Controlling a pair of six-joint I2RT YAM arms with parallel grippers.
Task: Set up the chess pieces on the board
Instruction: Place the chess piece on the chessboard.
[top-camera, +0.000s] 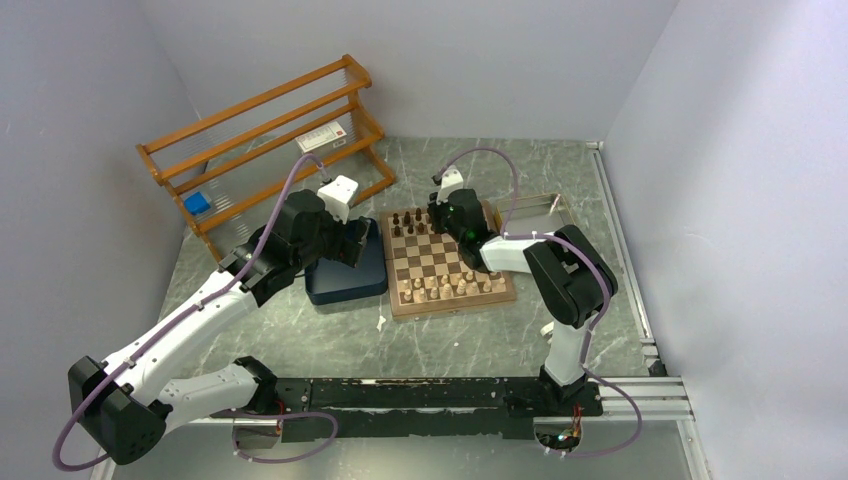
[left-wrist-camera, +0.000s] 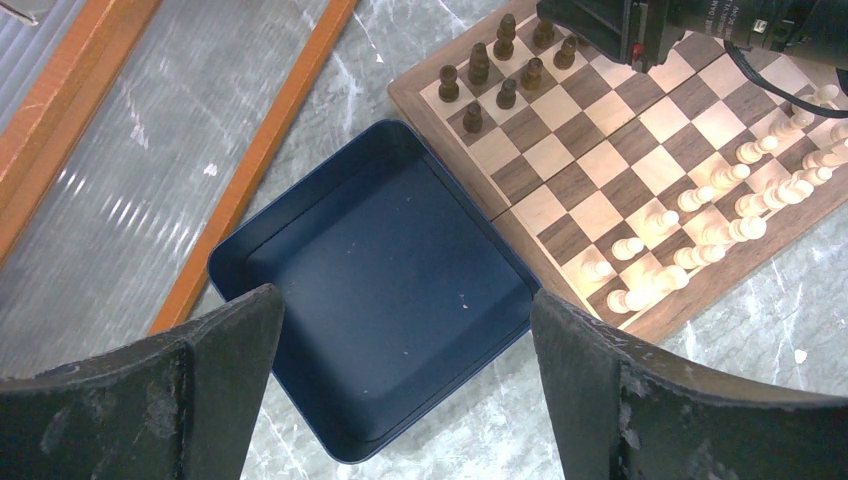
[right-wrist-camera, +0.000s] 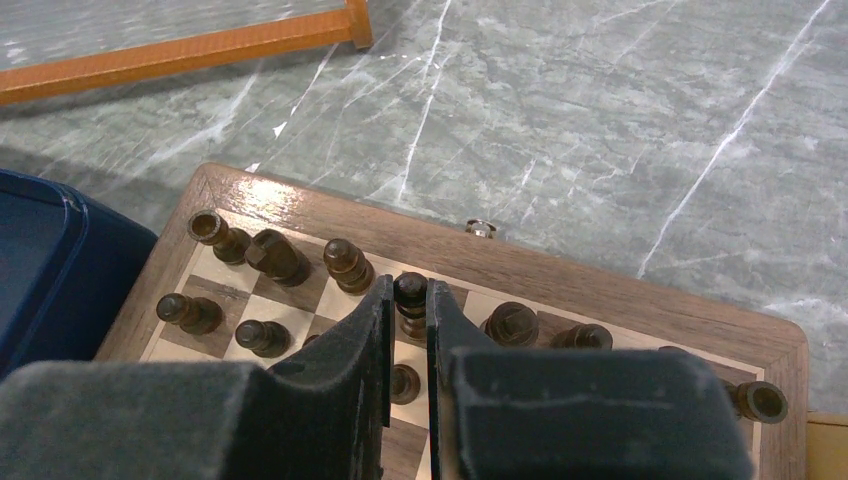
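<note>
Dark chess piece (right-wrist-camera: 410, 289) pinched by right hand (right-wrist-camera: 408, 305) (board (right-wrist-camera: 600, 283) back row).

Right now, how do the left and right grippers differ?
The left gripper stands wide open, holding nothing; the right gripper is shut on a dark chess piece. Left hangs over the blue tray; right is at the far row of the board. Both have black jaws.

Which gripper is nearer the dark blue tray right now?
Left. The left gripper hovers open directly above the dark blue tray. The right gripper is over the far rows of the board, shut on a dark chess piece.
</note>
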